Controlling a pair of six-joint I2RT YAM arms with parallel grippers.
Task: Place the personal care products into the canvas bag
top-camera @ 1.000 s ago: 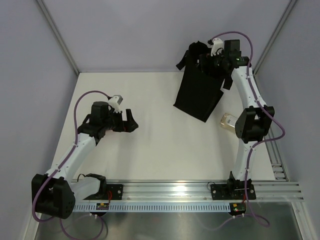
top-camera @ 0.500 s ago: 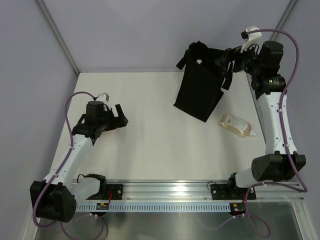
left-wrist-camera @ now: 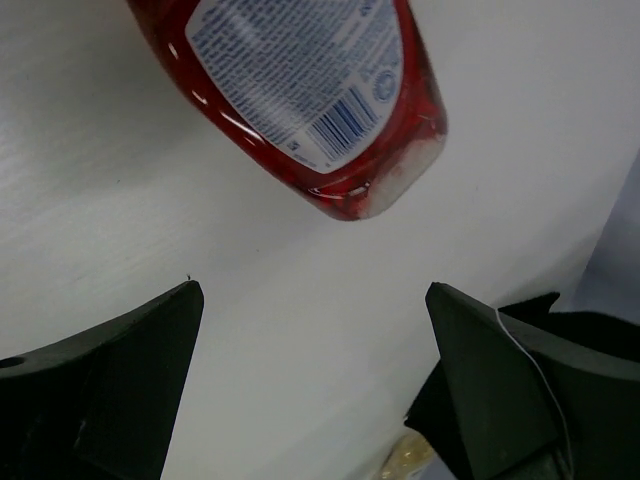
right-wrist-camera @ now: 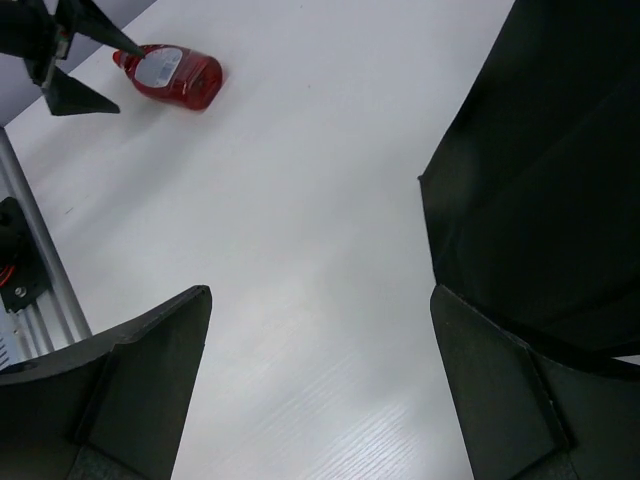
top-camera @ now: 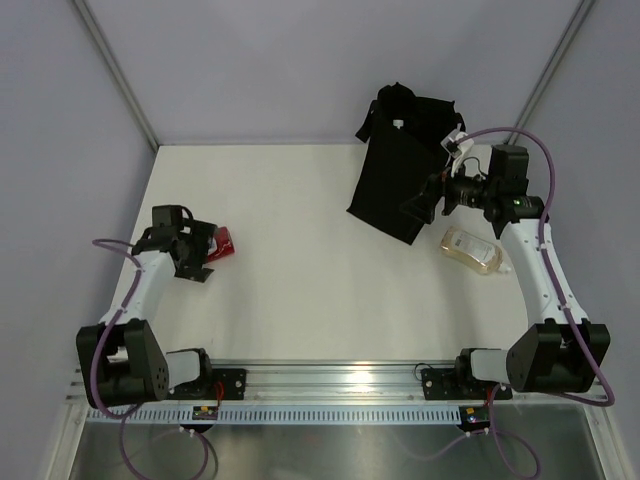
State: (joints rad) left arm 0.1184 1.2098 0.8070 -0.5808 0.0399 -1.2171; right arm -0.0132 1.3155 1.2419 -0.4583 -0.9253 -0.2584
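A red bottle [top-camera: 222,242] lies on its side on the white table [top-camera: 320,290] at the left. My left gripper [top-camera: 205,253] stands open just short of it, touching nothing. In the left wrist view the red bottle [left-wrist-camera: 300,90] lies beyond the open left gripper [left-wrist-camera: 315,290]. The black canvas bag [top-camera: 395,175] stands at the back right. In front of its lower corner, my right gripper [top-camera: 418,203] hangs open and empty. A beige clear bottle [top-camera: 472,250] lies on the table under the right arm. The right wrist view shows the open gripper [right-wrist-camera: 320,290], the bag [right-wrist-camera: 550,150] and the red bottle [right-wrist-camera: 175,72].
An aluminium rail [top-camera: 330,385] carrying both arm bases runs along the near edge. Grey walls close in the table at the back and sides. The left gripper's fingers [right-wrist-camera: 60,50] show at the top left of the right wrist view.
My left arm has drawn back to the left, and the red bottle now shows beside it. My right gripper has moved from the bag's mouth to in front of the bag. Both stay open.
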